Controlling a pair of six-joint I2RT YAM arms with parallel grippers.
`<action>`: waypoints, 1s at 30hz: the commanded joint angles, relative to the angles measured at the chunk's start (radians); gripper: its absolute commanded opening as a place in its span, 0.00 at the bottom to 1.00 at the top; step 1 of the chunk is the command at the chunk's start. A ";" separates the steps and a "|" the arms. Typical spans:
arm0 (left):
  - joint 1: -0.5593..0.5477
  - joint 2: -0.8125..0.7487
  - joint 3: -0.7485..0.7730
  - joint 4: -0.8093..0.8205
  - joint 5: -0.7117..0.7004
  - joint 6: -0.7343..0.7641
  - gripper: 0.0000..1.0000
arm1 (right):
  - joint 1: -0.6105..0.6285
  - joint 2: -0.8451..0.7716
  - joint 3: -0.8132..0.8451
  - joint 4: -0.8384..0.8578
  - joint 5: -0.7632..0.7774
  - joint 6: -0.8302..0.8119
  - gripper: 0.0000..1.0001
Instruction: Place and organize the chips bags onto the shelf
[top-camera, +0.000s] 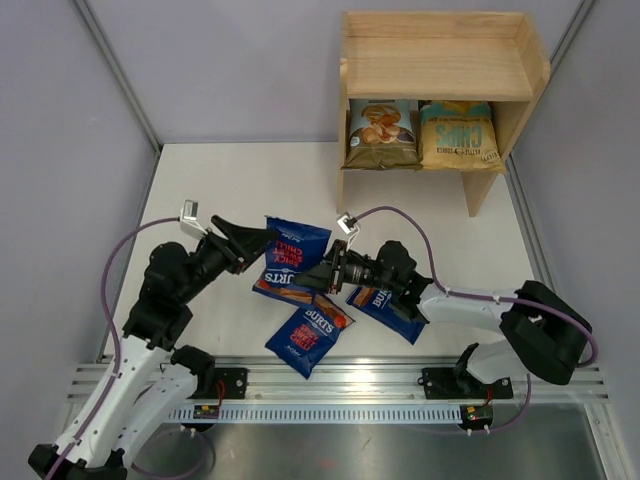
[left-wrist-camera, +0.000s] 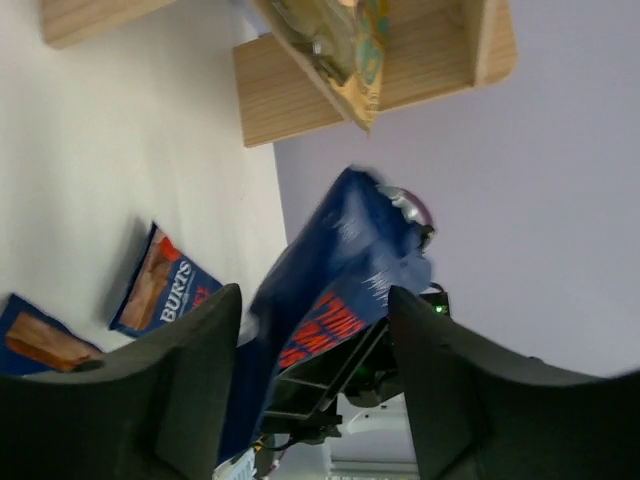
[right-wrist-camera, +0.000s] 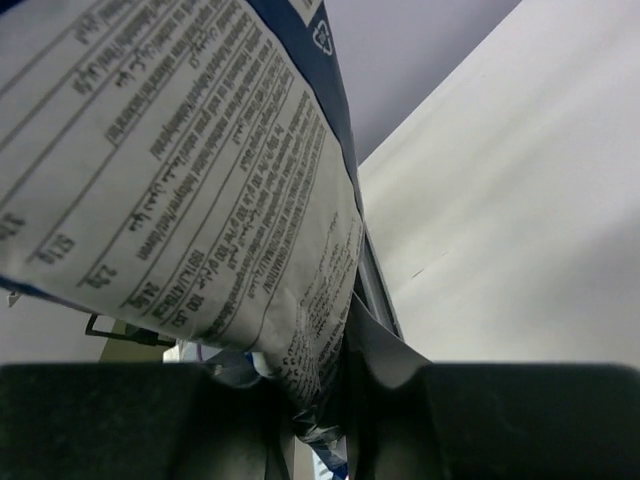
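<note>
1. Two larger bags (top-camera: 458, 135) stand on the shelf (top-camera: 440, 70), lower tier.
2. My right pincer (top-camera: 314, 274) pinches one BURTS bag (top-camera: 295, 250) above the bench (top-camera: 200, 180).
3. My left pincer (top-camera: 262, 238) is spread at its edge, probably for handover.

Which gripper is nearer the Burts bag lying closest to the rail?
Right. The right gripper, pinching a raised bag, is just behind the rail-side bag; the left gripper is farther back-left.

A white table top (top-camera: 230, 185) was enclosed by plain pale grey-lilac walls (top-camera: 230, 60) and aluminium posts (top-camera: 118, 75), with a slotted aluminium rail (top-camera: 340, 376) along its near edge.
</note>
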 joint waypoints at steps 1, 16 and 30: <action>-0.004 0.045 0.174 -0.047 0.074 0.311 0.76 | 0.006 -0.157 0.005 -0.112 -0.055 -0.105 0.19; -0.052 -0.078 -0.099 0.595 0.757 0.436 0.99 | -0.068 -0.415 0.271 -0.972 -0.544 -0.372 0.15; -0.205 0.054 -0.036 0.477 0.670 0.566 0.46 | -0.068 -0.371 0.424 -1.206 -0.565 -0.490 0.16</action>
